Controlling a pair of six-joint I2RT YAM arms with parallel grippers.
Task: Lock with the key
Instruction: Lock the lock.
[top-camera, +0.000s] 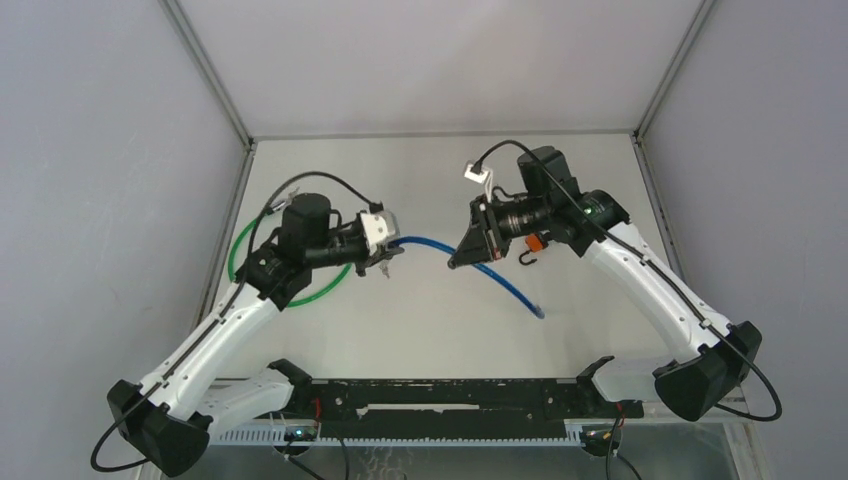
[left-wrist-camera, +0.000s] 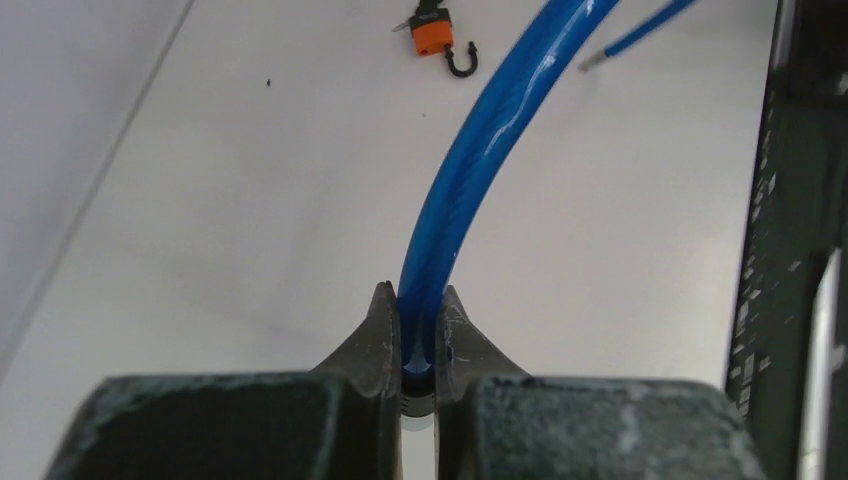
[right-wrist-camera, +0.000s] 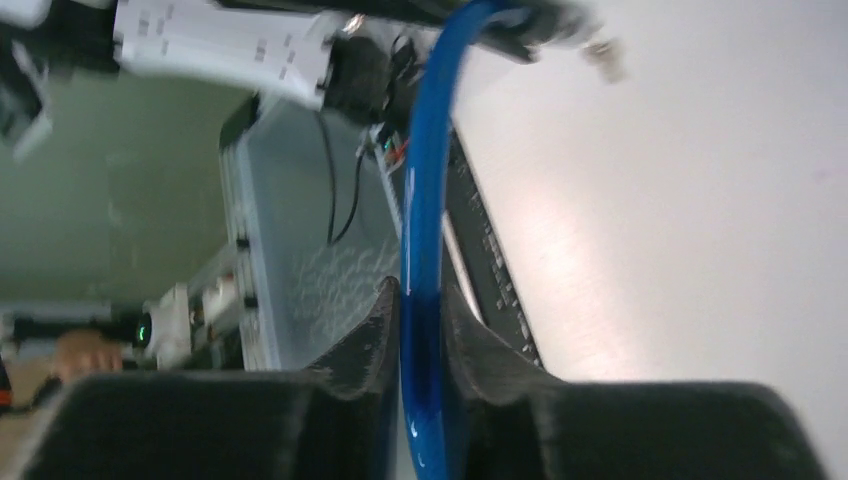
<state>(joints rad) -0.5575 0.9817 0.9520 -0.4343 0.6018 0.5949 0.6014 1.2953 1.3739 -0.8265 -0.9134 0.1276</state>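
Blue cable (top-camera: 500, 280) is plastic-coated, smooth and springy. I judge it light but slippery, likely to bow and twist rather than stay put, so it is best pinched hard close to the end being worked. My left hand (left-wrist-camera: 414, 310) is clamped on it, with the cable squeezed deep between both fingers and arcing up and away. My right hand (right-wrist-camera: 420, 300) is also clamped on the same cable further along, the free tail trailing down onto the counter (top-camera: 420, 330). Both arms reach in from the sides, wrists turned inward, hands facing each other near mid-counter with the cable spanning between them. The orange padlock (left-wrist-camera: 435, 34) lies on the counter just beside my right wrist with its hook open. It looks small and rigid, so I'd grab the body. I can't make out the key. A green cable (top-camera: 325, 287) loops under my left arm.
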